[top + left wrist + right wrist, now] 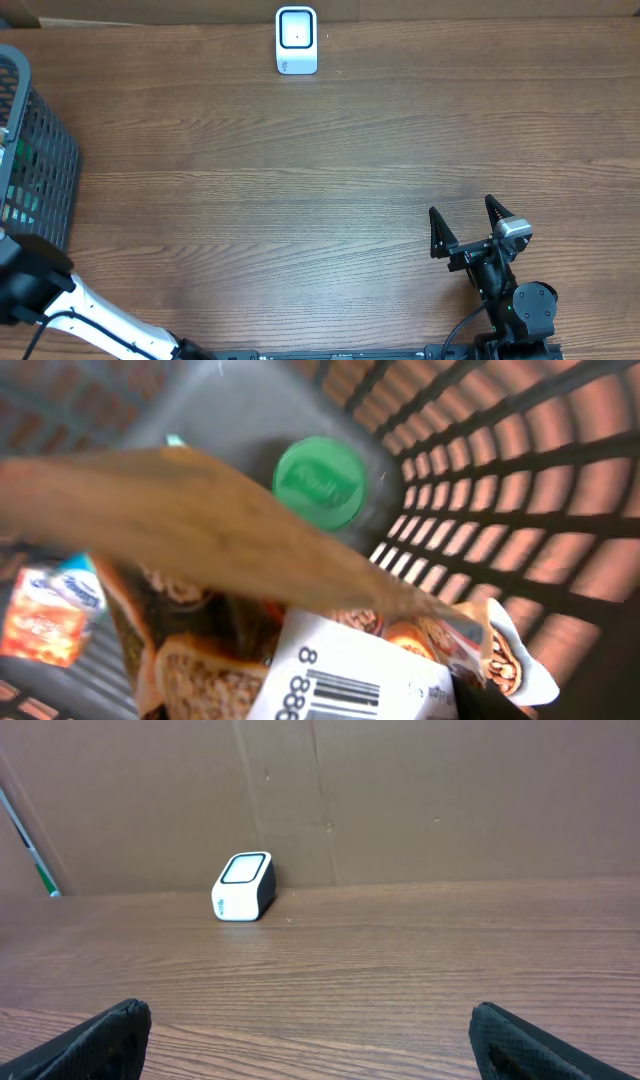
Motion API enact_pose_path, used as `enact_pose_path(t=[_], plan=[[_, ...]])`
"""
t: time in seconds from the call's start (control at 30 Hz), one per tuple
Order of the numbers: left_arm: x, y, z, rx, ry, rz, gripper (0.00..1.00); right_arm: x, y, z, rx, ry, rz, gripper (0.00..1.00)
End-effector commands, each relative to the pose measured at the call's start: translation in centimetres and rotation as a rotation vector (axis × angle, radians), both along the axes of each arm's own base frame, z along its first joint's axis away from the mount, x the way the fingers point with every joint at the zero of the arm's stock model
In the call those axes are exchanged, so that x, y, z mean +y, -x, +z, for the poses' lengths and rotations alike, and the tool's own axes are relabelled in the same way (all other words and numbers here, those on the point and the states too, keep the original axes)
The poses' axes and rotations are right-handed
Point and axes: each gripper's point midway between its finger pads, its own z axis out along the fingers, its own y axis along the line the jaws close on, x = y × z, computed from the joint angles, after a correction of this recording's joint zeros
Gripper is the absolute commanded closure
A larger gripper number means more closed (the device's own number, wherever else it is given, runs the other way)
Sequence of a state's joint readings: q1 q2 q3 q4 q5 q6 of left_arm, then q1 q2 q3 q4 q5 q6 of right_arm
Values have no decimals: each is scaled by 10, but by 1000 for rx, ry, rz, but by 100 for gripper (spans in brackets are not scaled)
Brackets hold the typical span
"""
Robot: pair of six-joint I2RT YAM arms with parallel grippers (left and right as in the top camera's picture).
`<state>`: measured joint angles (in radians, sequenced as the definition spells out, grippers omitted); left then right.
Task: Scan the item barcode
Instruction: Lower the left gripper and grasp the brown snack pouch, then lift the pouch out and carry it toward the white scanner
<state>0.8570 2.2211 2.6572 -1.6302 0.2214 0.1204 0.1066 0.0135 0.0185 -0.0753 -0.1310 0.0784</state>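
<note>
Left jaws: down inside basket (520, 480), own fingers not made out in wrist view, so cannot tell whether spread or pinching. Snack packet (190, 675) right at them, close against camera, white barcode label (340, 685) facing up, green lid (320, 481) beyond. Left arm (100, 315) clearly nearer packet. Right jaws: spread wide, empty, well above tabletop (300, 180), well apart from basket. Scanner (296, 40) at far tabletop edge, well apart from both.

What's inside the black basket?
The basket holds a green lid, a brown snack packet with a barcode label, and a small orange packet. Whatever lies under them is covered.
</note>
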Motion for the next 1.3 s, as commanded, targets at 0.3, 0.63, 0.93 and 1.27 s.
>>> enact_pose_path(t=[0.3, 0.63, 0.93, 1.27], plan=[[-60, 19, 160, -417, -123, 97, 85, 1, 0, -2, -3, -4, 3, 0], [-177, -6, 189, -559, 212, -89, 85, 1, 0, -2, -3, -4, 3, 0], [-290, -40, 160, -393, 199, -368, 85, 1, 0, -2, -3, -4, 3, 0], [-436, -76, 58, -56, 206, -672, 83, 1, 0, -2, -3, -4, 3, 0]])
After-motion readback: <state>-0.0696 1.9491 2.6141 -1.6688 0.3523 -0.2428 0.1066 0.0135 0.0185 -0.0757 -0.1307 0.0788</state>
